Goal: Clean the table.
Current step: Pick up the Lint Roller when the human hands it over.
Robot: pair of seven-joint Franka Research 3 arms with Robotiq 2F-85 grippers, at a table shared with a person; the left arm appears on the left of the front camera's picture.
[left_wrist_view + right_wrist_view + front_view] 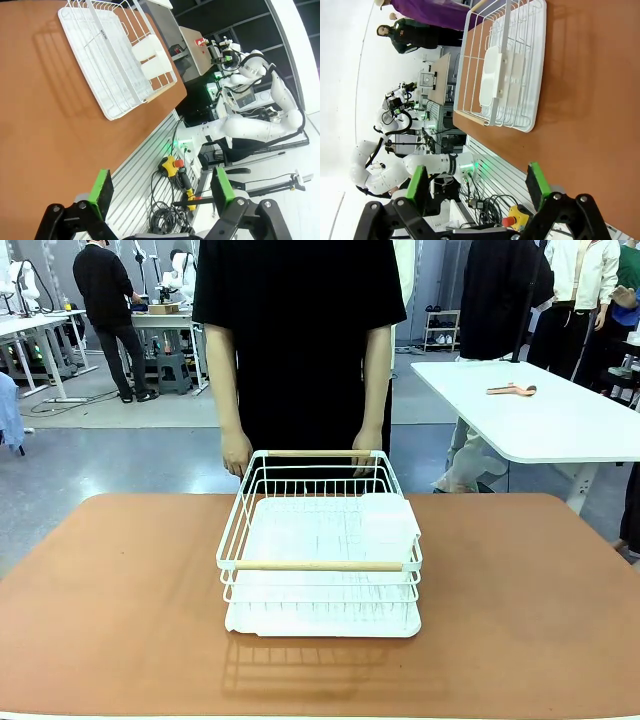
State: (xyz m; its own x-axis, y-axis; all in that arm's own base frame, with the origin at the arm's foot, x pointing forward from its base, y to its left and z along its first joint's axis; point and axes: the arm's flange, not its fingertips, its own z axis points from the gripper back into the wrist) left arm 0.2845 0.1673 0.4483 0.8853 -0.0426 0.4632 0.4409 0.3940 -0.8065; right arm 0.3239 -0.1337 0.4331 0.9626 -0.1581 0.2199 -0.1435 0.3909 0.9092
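Rack (318, 540) of white wire with wooden handles stands on the reddish-brown rectangular table (120, 620). Left gripper (162, 189) and right gripper (476, 181): jaws wide apart, holding nothing.

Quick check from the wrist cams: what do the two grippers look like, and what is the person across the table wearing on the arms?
The left gripper and right gripper match: black jointed fingers with round pivot bolts, each tipped with a bright green rectangular pad. The person wears a black top with short sleeves.
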